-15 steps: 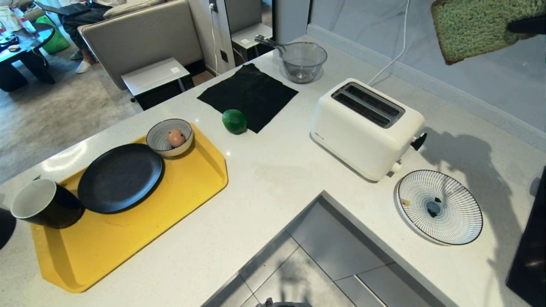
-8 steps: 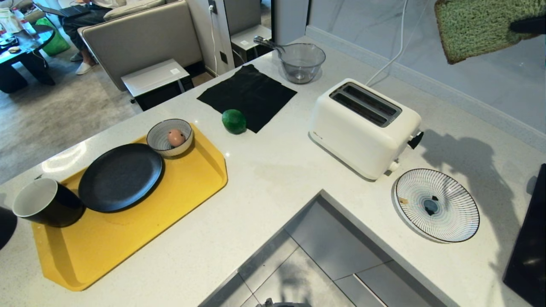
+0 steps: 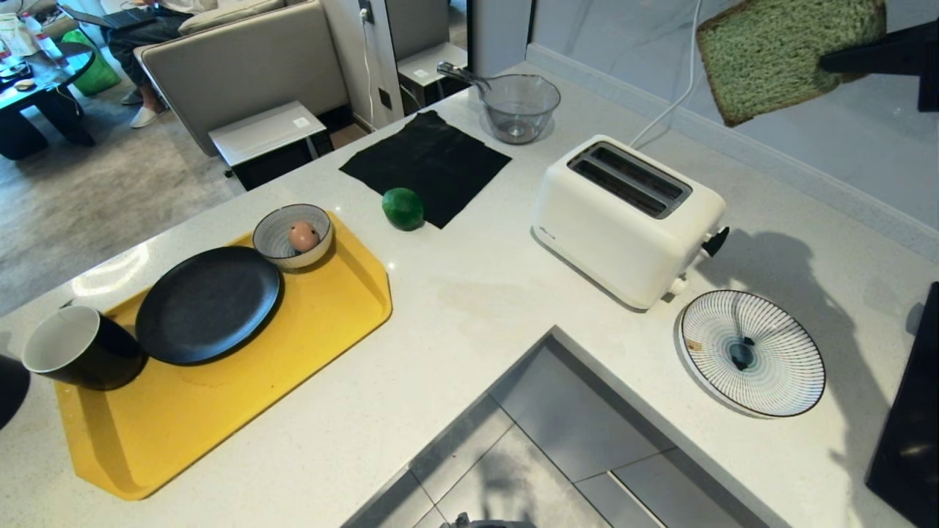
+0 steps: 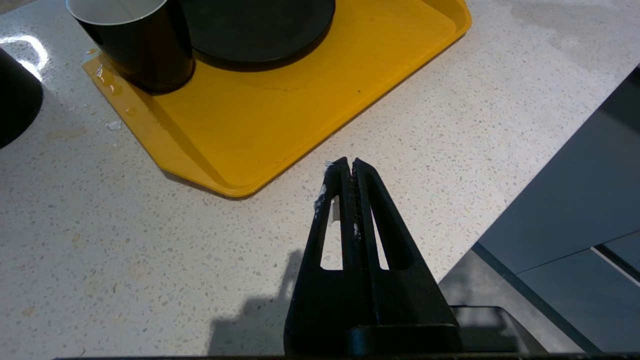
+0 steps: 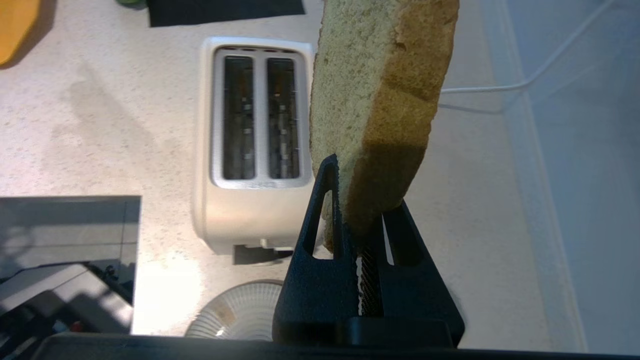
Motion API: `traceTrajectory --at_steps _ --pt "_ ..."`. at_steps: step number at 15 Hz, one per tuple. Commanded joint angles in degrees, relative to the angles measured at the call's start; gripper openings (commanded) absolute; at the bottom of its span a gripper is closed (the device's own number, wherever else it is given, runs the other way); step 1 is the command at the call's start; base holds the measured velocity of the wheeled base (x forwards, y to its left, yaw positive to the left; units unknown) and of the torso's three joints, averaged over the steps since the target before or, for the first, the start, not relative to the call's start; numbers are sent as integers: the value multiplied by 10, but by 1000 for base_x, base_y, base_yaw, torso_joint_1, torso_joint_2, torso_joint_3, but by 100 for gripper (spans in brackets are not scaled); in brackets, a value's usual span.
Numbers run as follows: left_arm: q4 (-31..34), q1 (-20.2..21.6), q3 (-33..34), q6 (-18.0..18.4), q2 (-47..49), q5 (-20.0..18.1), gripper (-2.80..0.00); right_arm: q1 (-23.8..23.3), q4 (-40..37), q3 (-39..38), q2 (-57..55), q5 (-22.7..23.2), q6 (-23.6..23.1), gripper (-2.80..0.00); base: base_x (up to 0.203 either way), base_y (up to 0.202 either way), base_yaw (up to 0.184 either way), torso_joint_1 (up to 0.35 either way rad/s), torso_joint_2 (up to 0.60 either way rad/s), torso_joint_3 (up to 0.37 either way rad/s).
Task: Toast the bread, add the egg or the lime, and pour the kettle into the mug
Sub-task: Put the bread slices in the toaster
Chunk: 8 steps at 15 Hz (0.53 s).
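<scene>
Above and to the far right of the toaster [image 3: 629, 218], the right gripper [image 5: 357, 212] pinched the bread [image 3: 785, 59] by one crust edge. Soft, light and crushable, it probably needed gentle pressure there. Over the near counter, the left gripper [image 4: 348, 167] was closed and empty.

On the surface [image 3: 469, 293] we see the tray [image 3: 220, 433] at the left, carrying the mug [image 3: 77, 357] at its left end, the plate [image 3: 207, 304] beside it and a bowl [image 3: 291, 236] behind that, with an egg [image 3: 302, 235] inside. The lime [image 3: 403, 208] sits right of the bowl, at the cloth's [image 3: 425, 163] edge. The toaster [image 3: 629, 218] stands further right, a striped dish [image 3: 752, 353] before it. The bread [image 3: 785, 55] hangs above and behind the toaster.
</scene>
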<state>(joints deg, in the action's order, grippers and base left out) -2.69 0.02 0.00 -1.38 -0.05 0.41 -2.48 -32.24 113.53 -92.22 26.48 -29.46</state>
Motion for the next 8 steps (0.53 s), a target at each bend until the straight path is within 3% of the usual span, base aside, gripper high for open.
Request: traceTrajectory --at_steps 1,8 --pt "0 0 10 0 0 0 -280 43 -28 0 -11 -35 -38 -280 0 0 0 0 0 0" --pt "0 1 10 0 0 0 -280 44 -54 -5 19 -42 -42 -280 0 0 0 0 0 0"
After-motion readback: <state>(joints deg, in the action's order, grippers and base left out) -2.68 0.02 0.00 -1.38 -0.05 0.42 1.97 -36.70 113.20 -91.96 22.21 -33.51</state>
